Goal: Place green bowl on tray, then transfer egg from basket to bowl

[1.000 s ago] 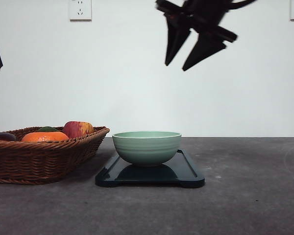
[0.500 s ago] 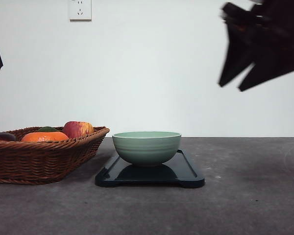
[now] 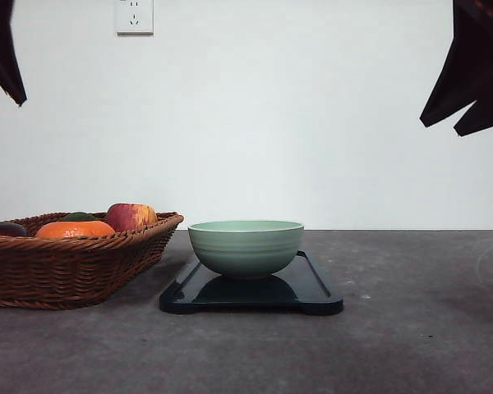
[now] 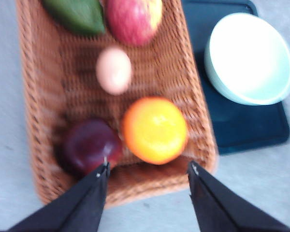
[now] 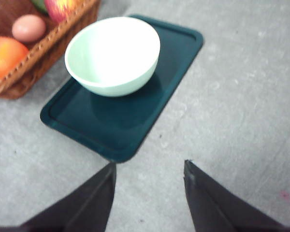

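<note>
On dark rectangular tray (image 3: pixel 316 295): pale green ceramic bowl (image 3: pixel 246 246). Small tan egg (image 4: pixel 114 70) in woven wicker basket (image 3: pixel 66 267), bowl's 9 o'clock. L gripper (image 4: pixel 147 170), R gripper (image 5: pixel 149 170) both agape, empty.

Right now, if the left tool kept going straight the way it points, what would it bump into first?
Probably the basket, near the purple fruit and orange; the open left tool hovers above, depth unclear.

Sage-green bowl (image 3: pixel 246 245) with faint ridges on a navy-black tray (image 3: pixel 315 291); brown woven basket (image 3: pixel 70 263) — pinkish-tan egg (image 4: pixel 114 70), orange fruit (image 4: pixel 155 129), red-yellow apple (image 4: pixel 133 19) — grey table (image 3: pixel 411 328).
</note>
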Controlling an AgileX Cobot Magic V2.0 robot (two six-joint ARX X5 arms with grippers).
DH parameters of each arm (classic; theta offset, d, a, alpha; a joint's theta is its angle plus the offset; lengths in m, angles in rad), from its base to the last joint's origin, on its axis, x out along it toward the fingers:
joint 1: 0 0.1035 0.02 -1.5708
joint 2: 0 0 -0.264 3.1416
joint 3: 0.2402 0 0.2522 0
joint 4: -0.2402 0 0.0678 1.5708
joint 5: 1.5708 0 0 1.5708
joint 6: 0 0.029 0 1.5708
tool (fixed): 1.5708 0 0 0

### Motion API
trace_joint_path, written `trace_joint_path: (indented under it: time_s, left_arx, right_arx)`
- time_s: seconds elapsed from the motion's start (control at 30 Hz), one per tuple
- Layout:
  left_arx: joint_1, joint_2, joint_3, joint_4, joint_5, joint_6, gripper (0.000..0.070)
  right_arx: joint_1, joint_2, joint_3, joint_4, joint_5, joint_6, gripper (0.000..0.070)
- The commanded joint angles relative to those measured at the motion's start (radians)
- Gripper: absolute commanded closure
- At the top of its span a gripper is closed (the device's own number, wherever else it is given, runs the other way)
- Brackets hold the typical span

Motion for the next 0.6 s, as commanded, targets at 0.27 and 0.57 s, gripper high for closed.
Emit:
trace_joint_path:
  time_s: [0.27, 0.57]
  left_arx:
    - [-0.045, 0.272, 0.182, 0.029, -0.026, 0.08, 0.0263]
    - [-0.05, 0.458, 0.219, 0.152, -0.074, 0.101, 0.0262]
  right_arx:
    - [0.006, 0.007, 0.005, 0.008, 0.005, 0.011, 0.0423]
    - [0.006, 0.007, 0.005, 0.007, 0.005, 0.011, 0.0423]
